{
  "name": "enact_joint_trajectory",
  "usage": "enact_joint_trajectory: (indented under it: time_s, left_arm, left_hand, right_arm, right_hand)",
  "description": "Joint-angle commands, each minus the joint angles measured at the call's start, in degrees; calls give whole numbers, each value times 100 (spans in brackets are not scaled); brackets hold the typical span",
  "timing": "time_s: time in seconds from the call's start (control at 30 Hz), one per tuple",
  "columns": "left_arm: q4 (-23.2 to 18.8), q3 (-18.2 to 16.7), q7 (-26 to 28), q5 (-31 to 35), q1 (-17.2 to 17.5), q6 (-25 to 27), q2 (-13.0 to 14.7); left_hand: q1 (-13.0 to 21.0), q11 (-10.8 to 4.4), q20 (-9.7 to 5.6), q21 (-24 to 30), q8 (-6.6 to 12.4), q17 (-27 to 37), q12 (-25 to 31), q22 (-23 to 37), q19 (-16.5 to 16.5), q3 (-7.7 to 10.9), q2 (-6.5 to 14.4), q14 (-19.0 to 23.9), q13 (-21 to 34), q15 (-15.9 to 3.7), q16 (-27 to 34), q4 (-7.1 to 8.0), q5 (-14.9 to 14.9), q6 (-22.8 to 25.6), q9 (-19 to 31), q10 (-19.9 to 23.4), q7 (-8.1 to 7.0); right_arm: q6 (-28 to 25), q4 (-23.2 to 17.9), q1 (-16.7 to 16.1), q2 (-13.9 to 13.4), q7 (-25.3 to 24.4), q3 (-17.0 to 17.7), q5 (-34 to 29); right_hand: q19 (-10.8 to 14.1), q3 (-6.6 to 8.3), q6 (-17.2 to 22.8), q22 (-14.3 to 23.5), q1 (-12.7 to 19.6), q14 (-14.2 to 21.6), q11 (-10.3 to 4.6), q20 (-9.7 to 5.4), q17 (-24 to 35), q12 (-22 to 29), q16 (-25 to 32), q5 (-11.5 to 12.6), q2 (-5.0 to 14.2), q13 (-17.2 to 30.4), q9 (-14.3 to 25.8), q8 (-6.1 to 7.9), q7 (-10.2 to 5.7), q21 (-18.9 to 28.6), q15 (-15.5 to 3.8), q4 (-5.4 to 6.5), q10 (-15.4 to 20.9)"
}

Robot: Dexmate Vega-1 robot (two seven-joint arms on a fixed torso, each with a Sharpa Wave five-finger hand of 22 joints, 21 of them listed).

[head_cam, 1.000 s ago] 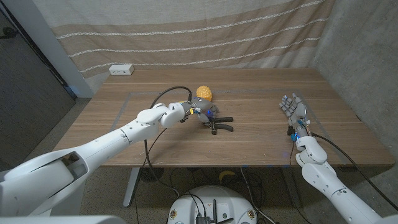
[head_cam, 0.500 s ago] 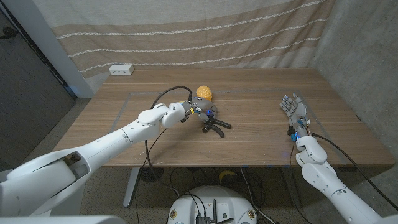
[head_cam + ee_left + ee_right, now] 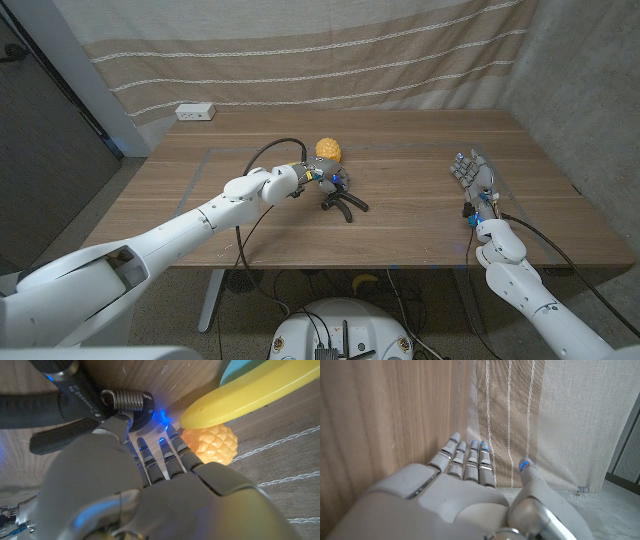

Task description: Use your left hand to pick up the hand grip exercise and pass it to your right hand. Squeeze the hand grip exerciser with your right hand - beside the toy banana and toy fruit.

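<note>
The black hand grip exerciser with foam handles and a steel coil spring [image 3: 343, 201] sits on the wooden counter [image 3: 400, 215] just beside the orange knobbly toy fruit [image 3: 329, 150], on the side nearer the robot. The left hand [image 3: 318, 180] is at its spring end. In the left wrist view the fingers [image 3: 150, 455] reach to the coil [image 3: 127, 400] and the thumb lies against the spring head, so the hand seems to be touching or starting to grip it; whether it has a firm hold I cannot tell. The handles look to be on or very close to the counter, so the lift seems at most barely begun.

The yellow plastic toy banana [image 3: 250, 390] shows in the left wrist view, touching or just over the toy fruit, close to the spring.

The right hand [image 3: 474, 175] stands well apart from the toy fruit, toward the robot's right, its fingers [image 3: 470, 460] spread and straight, holding nothing.

By my reading, only the reach and first contact are done. A secure grasp, the lift, the pass to the right hand and the squeeze beside the toys are all left.
</note>
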Motion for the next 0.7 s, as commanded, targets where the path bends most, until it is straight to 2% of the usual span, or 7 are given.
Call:
enact_joint_trajectory:
  time_s: [0.03, 0.7]
  left_arm:
    - [2, -224, 324, -754, 50, 117, -112]
    - [-44, -385, 1038, -1120, 61, -215, -143]
  left_hand:
    - [-24, -1, -7, 50, 377, 17, 31, 15, 19, -40, 38, 61, 12, -745, 32, 15, -5, 547, 533, 98, 600]
    - [32, -39, -16, 81, 524, 27, 17, 21, 42, -144, 87, 189, 30, -814, 56, 22, 2, 466, 769, 207, 631]
  right_arm:
    - [60, -66, -41, -20, -51, 16, -63]
    - [150, -221, -178, -59, -68, 49, -114]
  right_hand:
    - [13, 11, 56, 13, -50, 47, 21, -9, 27, -21, -7, -16, 8, 32, 30, -20, 2, 4, -1, 28, 37]
    - [19, 37, 55, 12, -26, 51, 0, -16, 29, -34, -27, -7, 4, 32, 30, -29, -7, -3, -10, -10, 40]
